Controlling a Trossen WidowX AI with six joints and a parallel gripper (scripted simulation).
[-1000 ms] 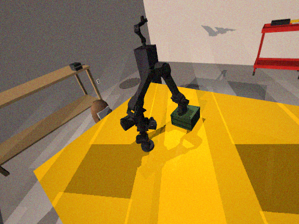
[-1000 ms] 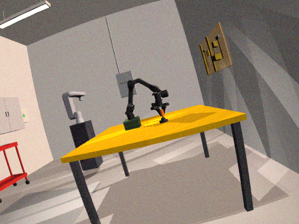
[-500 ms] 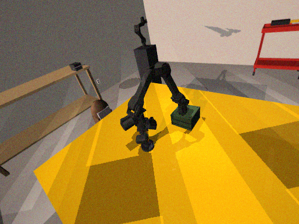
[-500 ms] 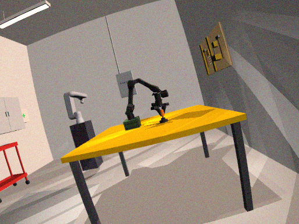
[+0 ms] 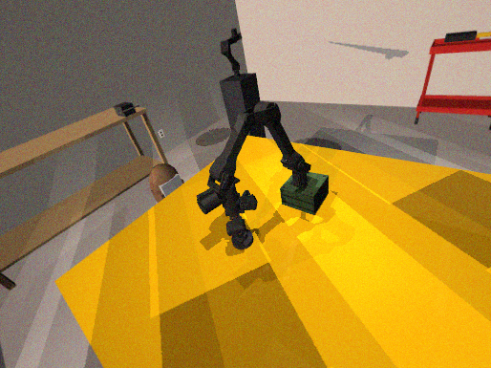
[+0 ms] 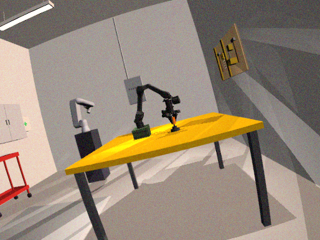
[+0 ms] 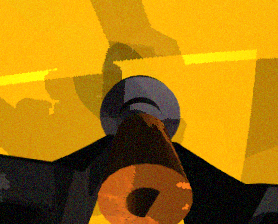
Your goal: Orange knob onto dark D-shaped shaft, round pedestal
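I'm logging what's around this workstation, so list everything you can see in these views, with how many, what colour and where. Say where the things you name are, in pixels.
table (image 5: 353, 270) (image 6: 168, 145): one, yellow top, dark legs, centre
knob (image 6: 174, 120) (image 7: 145, 172): one, orange, between the fingers, above the pedestal
pedestal (image 5: 243, 240) (image 6: 175, 129) (image 7: 112, 112): one, dark, round, on the table
block (image 5: 298, 201) (image 6: 141, 133): one, green, under the arm's base
cart (image 5: 454, 47) (image 6: 10, 155): one, red, by the pale wall
workbench (image 5: 62, 132): one, wooden, left in the top view
pegboard (image 6: 241, 56): one, tan, on the dark wall
cabinet (image 6: 12, 121): one, pale, left wall
ceiling light (image 6: 28, 15): one, white
arm (image 5: 236, 141) (image 6: 139, 103): one, black, over the table
gripper (image 6: 174, 121): one, black, shut on the knob
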